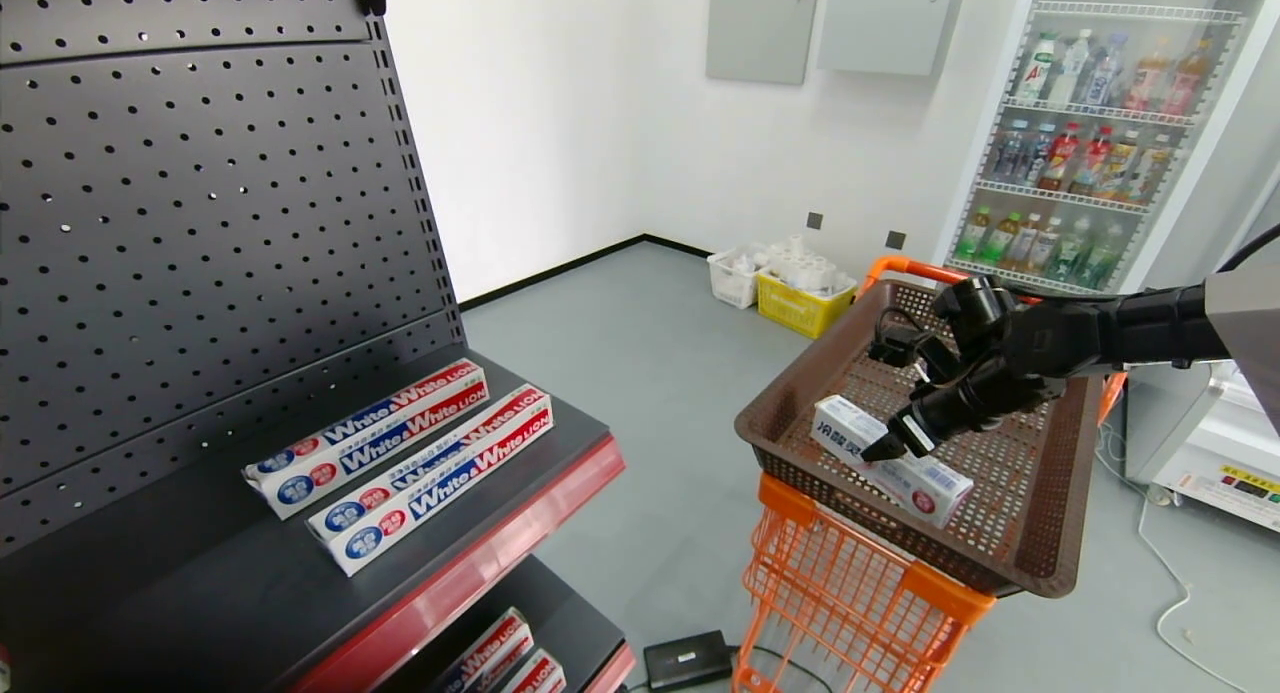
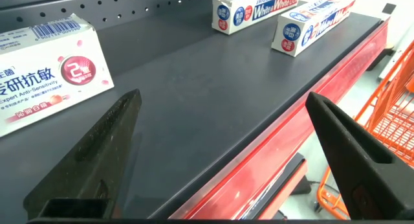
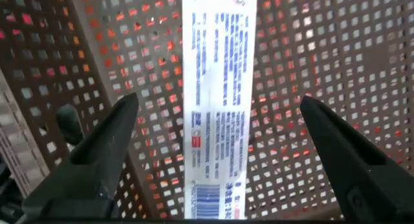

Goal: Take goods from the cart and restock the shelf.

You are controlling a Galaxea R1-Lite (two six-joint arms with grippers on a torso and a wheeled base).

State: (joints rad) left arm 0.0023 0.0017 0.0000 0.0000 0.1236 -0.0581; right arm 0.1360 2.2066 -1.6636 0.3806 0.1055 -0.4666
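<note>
Box [image 1: 893, 460] lies flat on the mesh floor of the basket [image 1: 1030, 533], toward its near-left corner. Right hand [image 3: 218, 107] hangs inside the basket straight over the box. Its fingers are spread wide on either side and pinch nothing. From the head view we can't tell if a tip touches the box top.

Basket sits on top of the orange cart [image 1: 840, 593]. Shelf [image 1: 200, 573] stands left of the basket, well apart, with bare floor between them. Twin boxes [image 1: 370, 435] lie side by side on the shelf at the end nearest the basket. A pink-print box [image 2: 45, 72] sits on the same deck, farther from the basket.

Left hand [image 2: 223, 98] hovers over that deck between the two, fingers spread, holding nothing. Lower deck [image 1: 590, 613], below and left of the basket, carries more boxes.

Beyond the basket, a yellow crate [image 1: 800, 311] and a white crate [image 1: 733, 281] stand by the wall. A drinks fridge [image 1: 985, 143] stands behind the basket. A black unit [image 1: 687, 660] lies on the floor below the basket, left of the cart.
</note>
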